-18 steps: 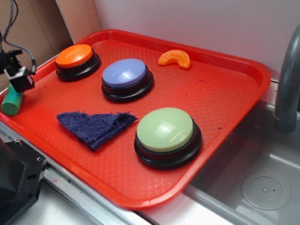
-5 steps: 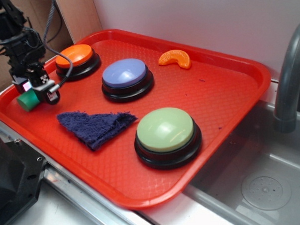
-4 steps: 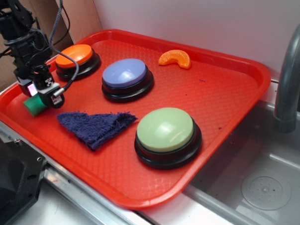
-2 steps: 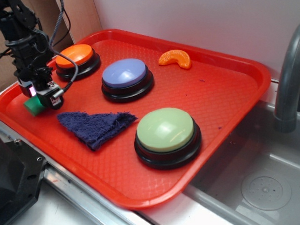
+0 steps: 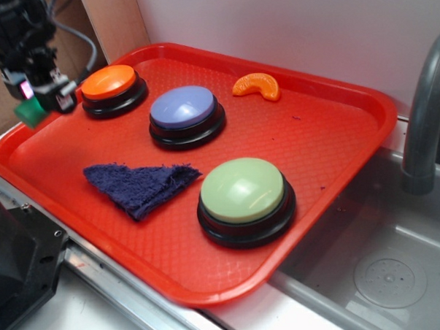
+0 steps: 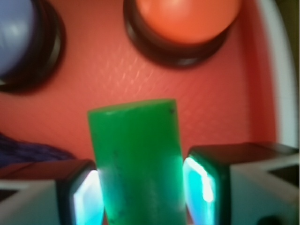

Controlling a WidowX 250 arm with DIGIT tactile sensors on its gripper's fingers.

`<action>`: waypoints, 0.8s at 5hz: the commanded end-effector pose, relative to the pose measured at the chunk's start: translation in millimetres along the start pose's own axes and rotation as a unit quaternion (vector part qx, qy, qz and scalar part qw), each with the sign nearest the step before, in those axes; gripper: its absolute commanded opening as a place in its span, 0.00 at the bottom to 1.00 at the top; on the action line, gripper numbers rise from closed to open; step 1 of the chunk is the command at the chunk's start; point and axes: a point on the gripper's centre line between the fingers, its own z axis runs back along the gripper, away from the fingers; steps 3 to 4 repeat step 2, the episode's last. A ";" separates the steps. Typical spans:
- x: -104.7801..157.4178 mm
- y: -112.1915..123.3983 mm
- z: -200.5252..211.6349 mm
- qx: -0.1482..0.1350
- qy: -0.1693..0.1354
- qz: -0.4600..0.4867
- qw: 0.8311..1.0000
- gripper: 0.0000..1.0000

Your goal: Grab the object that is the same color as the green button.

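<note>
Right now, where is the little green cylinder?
The green cylinder is pinched in the gripper, held up above the red tray's far left corner, just left of the orange button.

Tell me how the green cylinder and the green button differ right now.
The green cylinder is clamped between the gripper's fingers, raised over the tray's left edge; the green button sits on the red tray, untouched. The cylinder is small and slim, the button a much bigger dome on a black base. The cylinder is a saturated green, the button pale. Both are green.
</note>
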 end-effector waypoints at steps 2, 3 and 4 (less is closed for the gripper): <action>7.5 28.2 108.6 0.044 -0.048 0.027 0.998 0.00; 7.5 28.2 108.6 0.044 -0.048 0.027 0.998 0.00; 7.5 28.2 108.6 0.044 -0.048 0.027 0.998 0.00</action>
